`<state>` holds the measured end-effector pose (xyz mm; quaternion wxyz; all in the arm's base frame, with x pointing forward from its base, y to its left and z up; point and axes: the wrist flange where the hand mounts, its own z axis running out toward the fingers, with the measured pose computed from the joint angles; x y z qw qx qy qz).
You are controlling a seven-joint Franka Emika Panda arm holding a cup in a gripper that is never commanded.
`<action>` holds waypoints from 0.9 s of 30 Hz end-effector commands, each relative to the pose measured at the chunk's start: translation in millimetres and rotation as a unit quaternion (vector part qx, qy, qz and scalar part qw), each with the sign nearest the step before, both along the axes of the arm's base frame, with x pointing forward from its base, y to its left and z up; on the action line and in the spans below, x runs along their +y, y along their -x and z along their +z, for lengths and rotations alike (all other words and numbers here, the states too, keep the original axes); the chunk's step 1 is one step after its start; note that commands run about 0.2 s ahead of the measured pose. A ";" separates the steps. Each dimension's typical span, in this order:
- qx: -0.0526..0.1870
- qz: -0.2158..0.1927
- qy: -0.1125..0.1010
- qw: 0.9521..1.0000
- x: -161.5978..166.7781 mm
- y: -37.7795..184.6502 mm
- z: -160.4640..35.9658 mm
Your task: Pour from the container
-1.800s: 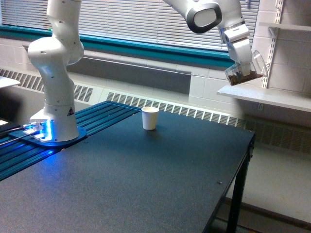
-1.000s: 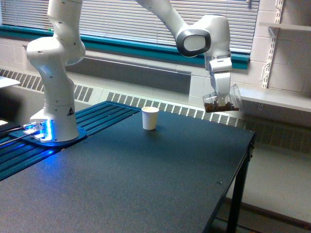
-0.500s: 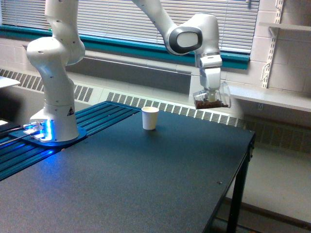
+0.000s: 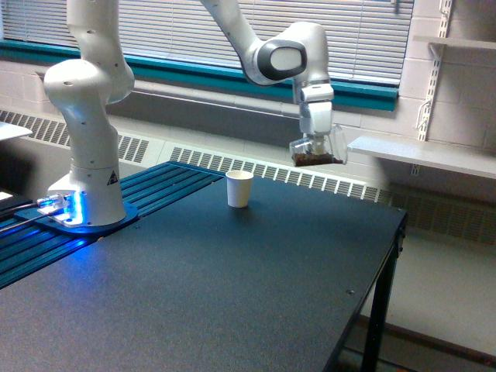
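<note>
**White Panda arm with dark-ringed joint cap and blue-lit base**

The arm [image 4: 89, 101] is glossy white, built of rounded, bulbous segments that fill the left of the frame and run along the top edge. Its thick column stands on a round base [image 4: 81, 217] at the left, where a bright blue glow shines beside some cables at the far left edge. A small red-and-black triangular sticker [image 4: 112, 177] marks the column's lower part. At upper centre, the wrist joint [image 4: 280, 60] carries a light grey oval end cap ringed in black. Below it hangs a narrower white block, the gripper [image 4: 315, 142].
</note>
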<state>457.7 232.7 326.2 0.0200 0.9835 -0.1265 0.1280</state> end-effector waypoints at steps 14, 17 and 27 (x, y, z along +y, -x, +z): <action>-0.009 -0.034 0.019 0.999 29.8 78.6 2.0; -0.005 -0.036 0.021 0.999 36.5 93.5 -0.9; -0.004 -0.015 0.046 0.999 50.6 133.9 -9.6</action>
